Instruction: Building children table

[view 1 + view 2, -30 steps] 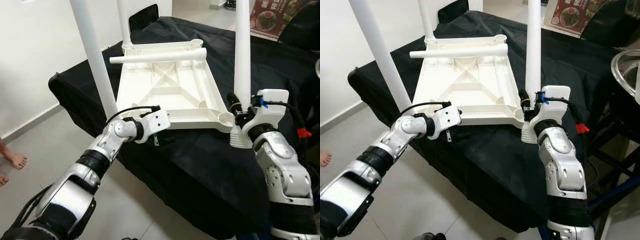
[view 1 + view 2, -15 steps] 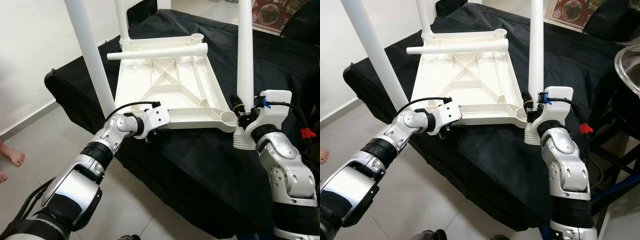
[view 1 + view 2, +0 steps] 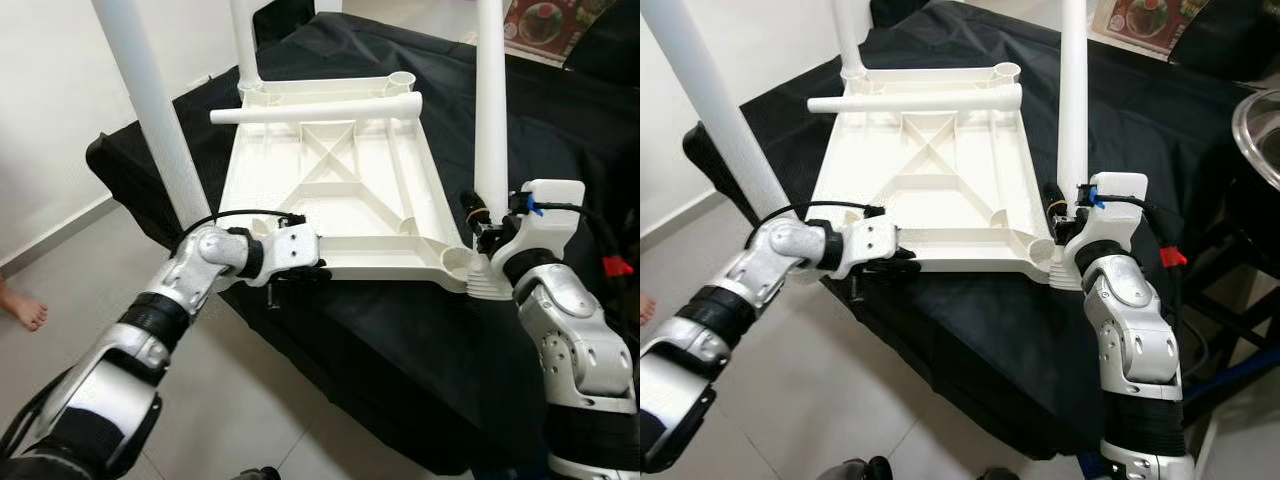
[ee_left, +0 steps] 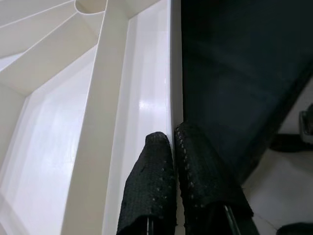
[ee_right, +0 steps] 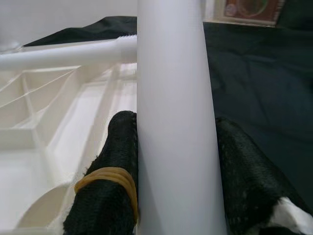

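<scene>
Here, end effectors (image 3: 1064, 215) on table parts.

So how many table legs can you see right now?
4. Near-left leg and far-left leg stand upright, near-right leg upright in the right gripper, and one leg lies across the tabletop.

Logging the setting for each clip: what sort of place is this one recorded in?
Probably a room in a home. A black-draped table serves as the workbench for a white children's tabletop lying upside down. The floor is pale tile, and a person's bare foot stands on it by a plain white wall.
</scene>
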Controlling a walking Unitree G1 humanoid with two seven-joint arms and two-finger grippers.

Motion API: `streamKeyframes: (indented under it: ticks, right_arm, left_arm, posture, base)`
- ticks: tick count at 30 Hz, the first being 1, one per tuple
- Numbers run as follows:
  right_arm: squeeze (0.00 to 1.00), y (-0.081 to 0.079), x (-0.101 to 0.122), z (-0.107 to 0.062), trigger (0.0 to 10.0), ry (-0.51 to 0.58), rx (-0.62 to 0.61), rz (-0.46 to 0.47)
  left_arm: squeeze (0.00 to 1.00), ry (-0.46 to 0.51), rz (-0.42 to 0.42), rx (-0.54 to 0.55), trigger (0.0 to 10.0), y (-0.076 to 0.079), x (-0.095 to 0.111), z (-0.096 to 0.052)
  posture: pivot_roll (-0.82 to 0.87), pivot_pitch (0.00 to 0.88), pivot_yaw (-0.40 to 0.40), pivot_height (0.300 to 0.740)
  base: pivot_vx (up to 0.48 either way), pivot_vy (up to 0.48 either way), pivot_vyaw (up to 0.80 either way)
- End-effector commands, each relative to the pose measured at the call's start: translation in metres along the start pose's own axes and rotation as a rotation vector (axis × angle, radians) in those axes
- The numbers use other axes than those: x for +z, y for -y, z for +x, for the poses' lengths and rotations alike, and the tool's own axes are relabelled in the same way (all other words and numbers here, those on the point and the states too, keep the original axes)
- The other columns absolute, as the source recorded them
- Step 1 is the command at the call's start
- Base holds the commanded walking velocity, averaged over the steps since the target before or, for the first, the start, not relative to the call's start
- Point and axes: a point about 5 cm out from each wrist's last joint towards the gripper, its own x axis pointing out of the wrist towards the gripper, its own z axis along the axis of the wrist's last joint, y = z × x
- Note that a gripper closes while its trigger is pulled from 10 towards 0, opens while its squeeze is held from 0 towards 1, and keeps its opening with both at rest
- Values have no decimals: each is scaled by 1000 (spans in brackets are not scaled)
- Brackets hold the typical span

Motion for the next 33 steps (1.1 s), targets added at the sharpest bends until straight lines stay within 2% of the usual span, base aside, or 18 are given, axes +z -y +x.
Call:
streamKeyframes:
  ticks: [1,5,9,10,13,14,15,16,18,19,20,21,24,25,26,27,28,33]
  right_arm:
    - [0,-7,1,2,10000,6,26,5]
    - [0,-7,1,3,10000,5,21,4]
    - [0,-6,2,3,10000,7,18,5]
    - [0,-6,2,4,10000,8,16,5]
    - [0,-6,2,4,10000,8,15,4]
    - [0,-6,2,4,10000,7,16,4]
    - [0,-7,2,3,10000,7,16,5]
    - [0,-7,2,3,10000,7,16,5]
    - [0,-7,2,3,10000,8,15,5]
    - [0,-7,2,3,10000,7,15,5]
    - [0,-7,2,3,10000,8,14,5]
    - [0,-6,2,3,10000,8,12,5]
    - [0,-6,2,3,10000,8,12,5]
    - [0,-6,2,3,10000,8,10,5]
    - [0,-6,2,3,10000,8,10,5]
    - [0,-6,2,3,10000,8,10,5]
    - [0,-6,2,3,10000,9,10,6]
    - [0,-6,1,2,10000,8,10,7]
  left_arm:
    - [0,122,89,-222,0,21,24,10]
    - [0,228,103,-319,0,38,38,0]
    - [0,261,126,-366,0,49,43,-5]
    - [0,276,166,-392,0,60,45,-5]
    - [0,276,185,-375,0,64,46,-2]
    - [0,239,219,-301,2078,56,42,1]
    - [0,185,282,-210,4706,44,37,3]
    - [0,185,282,-210,4706,44,37,3]
    - [0,142,335,-148,4510,35,33,3]
    - [0,87,366,-51,8235,20,28,1]
    - [0,24,417,72,10000,0,24,-6]
    - [0,-31,450,185,10000,-16,23,-14]
    - [0,-31,450,185,10000,-16,23,-14]
    - [0,-73,487,259,10000,-27,23,-22]
    - [0,-73,487,259,10000,-27,23,-22]
    - [855,-119,519,337,10000,-38,22,-31]
    - [1000,-170,557,385,10000,-45,21,-37]
    - [1000,-278,652,463,10000,-57,17,-49]
  posture:
    - [-81,189,-11,740]
    - [-80,187,-12,740]
    - [-81,187,-11,740]
    - [-76,187,-13,740]
    - [-76,187,-13,740]
    - [-77,187,-12,740]
    - [-78,187,-12,740]
    - [-78,187,-12,740]
    - [-78,187,-12,740]
    - [-80,187,-11,740]
    - [-82,187,-10,740]
    - [-81,188,-10,740]
    - [-81,188,-10,740]
    - [-82,185,-11,740]
    - [-82,185,-11,740]
    - [-82,185,-9,740]
    - [-81,186,-7,740]
    - [-84,186,-4,740]
  base:
    - [0,0,0]
    - [0,0,0]
    - [0,0,0]
    - [0,0,0]
    - [0,0,0]
    - [0,0,0]
    - [0,0,0]
    - [0,0,0]
    - [0,0,0]
    - [0,0,0]
    - [0,0,0]
    - [0,0,0]
    - [0,0,0]
    - [0,0,0]
    - [0,0,0]
    - [0,0,0]
    - [0,0,0]
    - [0,0,0]
